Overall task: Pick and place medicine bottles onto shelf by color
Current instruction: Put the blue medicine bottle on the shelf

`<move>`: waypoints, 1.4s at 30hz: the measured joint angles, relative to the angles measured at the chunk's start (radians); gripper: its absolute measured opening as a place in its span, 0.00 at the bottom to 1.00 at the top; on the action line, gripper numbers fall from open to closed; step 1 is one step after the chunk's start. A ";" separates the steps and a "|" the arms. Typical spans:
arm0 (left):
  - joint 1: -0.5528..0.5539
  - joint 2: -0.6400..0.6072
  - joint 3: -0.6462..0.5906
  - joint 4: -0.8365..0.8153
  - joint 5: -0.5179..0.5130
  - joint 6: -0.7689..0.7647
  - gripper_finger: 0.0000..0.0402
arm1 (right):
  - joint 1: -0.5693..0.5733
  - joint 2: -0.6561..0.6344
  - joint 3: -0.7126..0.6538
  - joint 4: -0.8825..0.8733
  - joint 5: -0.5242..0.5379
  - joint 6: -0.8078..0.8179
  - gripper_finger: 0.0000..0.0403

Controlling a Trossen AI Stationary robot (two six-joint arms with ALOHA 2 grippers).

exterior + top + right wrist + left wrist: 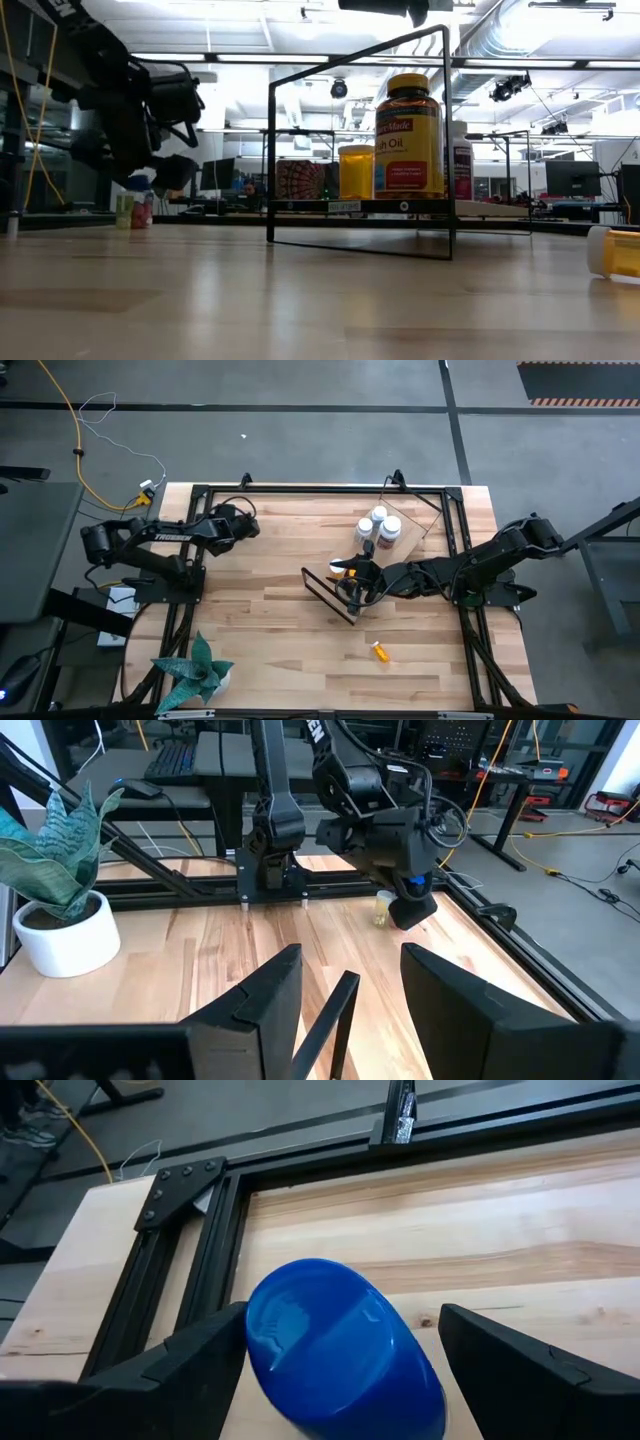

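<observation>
Round blue medicine bottle (340, 1350) between the spread fingers of the left hand (242, 520), at the worktop's far left corner.

Wood visible between bottle and one finger; firm grip not confirmable. Well apart, mid-worktop: light wooden shelf (410, 520) with thin black wire frame, carrying white round bottles with white caps (380, 526) in a cluster, plus a large amber bottle with yellow cap (408, 135) standing upright nearer the frame's end. Right hand (352, 592) at that end, fingers parted on either side of a black frame bar, pinching nothing. Small orange bottle (381, 652) lying on its side on the butcher-block worktop (270, 630), near the front edge. Green potted plant (200, 670) at the front left corner.
</observation>
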 joint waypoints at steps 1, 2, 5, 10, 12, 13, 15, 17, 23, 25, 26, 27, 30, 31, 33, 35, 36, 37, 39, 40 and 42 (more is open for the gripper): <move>0.000 0.009 0.000 0.009 -0.002 0.000 0.79 | 0.000 0.000 0.000 0.000 0.000 0.000 0.41; 0.000 0.019 0.000 0.018 -0.002 0.000 0.79 | 0.000 0.000 0.000 0.000 0.000 0.000 0.41; 0.000 0.043 0.000 0.045 -0.002 0.021 0.78 | 0.000 0.000 0.000 0.000 0.000 0.000 0.41; 0.000 0.062 0.000 0.071 -0.002 0.034 0.73 | 0.000 0.000 0.000 0.000 0.000 0.000 0.41; 0.000 0.062 0.000 0.080 -0.002 0.034 0.69 | 0.000 0.000 0.000 0.000 0.000 0.000 0.41; 0.000 0.062 0.000 0.086 -0.002 0.034 0.67 | 0.000 0.000 0.000 0.000 0.000 0.000 0.41; 0.000 0.062 0.000 0.097 -0.002 0.034 0.61 | 0.000 0.000 0.000 0.000 0.000 0.000 0.41; 0.000 0.062 0.000 0.105 -0.002 0.034 0.56 | 0.000 0.000 0.000 0.000 0.000 0.000 0.41; -0.007 0.062 0.000 0.155 0.004 0.049 0.45 | 0.000 0.000 0.000 0.000 0.000 0.000 0.41; -0.016 0.062 0.000 0.183 0.017 0.071 0.45 | 0.000 0.000 0.000 0.000 0.000 0.000 0.41; -0.021 0.062 0.000 0.203 0.027 0.086 0.46 | 0.000 0.000 0.000 0.000 0.000 0.000 0.41; -0.027 0.062 0.000 0.223 0.040 0.101 0.47 | 0.000 0.000 0.000 0.000 0.000 0.000 0.41; -0.052 0.062 0.000 0.295 0.076 0.156 0.49 | 0.000 0.000 0.000 0.000 0.000 0.000 0.41; -0.061 0.061 0.000 0.322 0.088 0.178 0.49 | 0.000 0.000 0.000 0.000 0.000 0.000 0.41; -0.083 0.059 0.000 0.375 0.107 0.221 0.49 | 0.000 0.000 0.000 0.000 0.000 0.000 0.41; -0.111 0.059 0.001 0.430 0.111 0.271 0.49 | 0.000 0.000 0.000 0.000 0.000 0.000 0.41; -0.126 0.058 0.004 0.451 0.111 0.294 0.49 | 0.000 0.000 0.000 0.000 0.000 -0.001 0.41; -0.141 0.058 0.009 0.464 0.111 0.316 0.48 | 0.000 0.000 0.000 0.000 0.000 -0.002 0.41; -0.174 0.058 0.026 0.497 0.112 0.358 0.48 | 0.000 0.000 0.000 0.000 0.000 -0.007 0.41; -0.189 0.058 0.038 0.510 0.112 0.383 0.48 | 0.000 -0.001 0.000 0.000 0.000 -0.007 0.41; -0.217 0.058 0.072 0.535 0.112 0.447 0.48 | 0.000 -0.004 0.000 0.000 0.000 -0.008 0.41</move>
